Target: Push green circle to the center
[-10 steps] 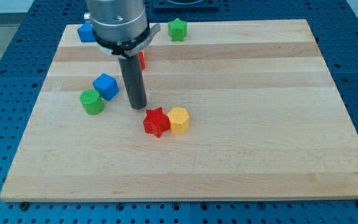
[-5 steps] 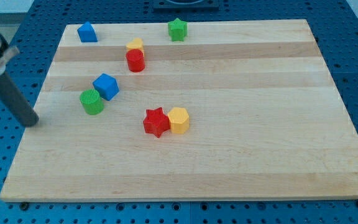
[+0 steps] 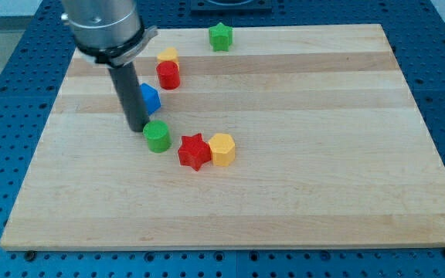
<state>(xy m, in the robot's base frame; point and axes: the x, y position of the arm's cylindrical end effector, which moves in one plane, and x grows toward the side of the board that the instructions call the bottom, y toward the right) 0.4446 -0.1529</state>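
Note:
The green circle [image 3: 157, 137] is a small green cylinder on the wooden board [image 3: 300, 139], left of centre. My tip [image 3: 137, 127] is just at its upper left, touching or nearly touching it. A red star [image 3: 194, 151] lies right next to the green circle on its right, with a yellow block [image 3: 222, 149] touching the star. A blue cube [image 3: 150, 98] is partly hidden behind the rod.
A red cylinder [image 3: 168, 76] and a yellow block [image 3: 168, 55] sit together above the blue cube. A green star [image 3: 220, 36] is near the board's top edge. The arm's body covers the board's top left corner.
My tip came back from off the board's left edge and now stands at the green circle. The green circle has moved right, close to the red star. The blue cube has shifted slightly right.

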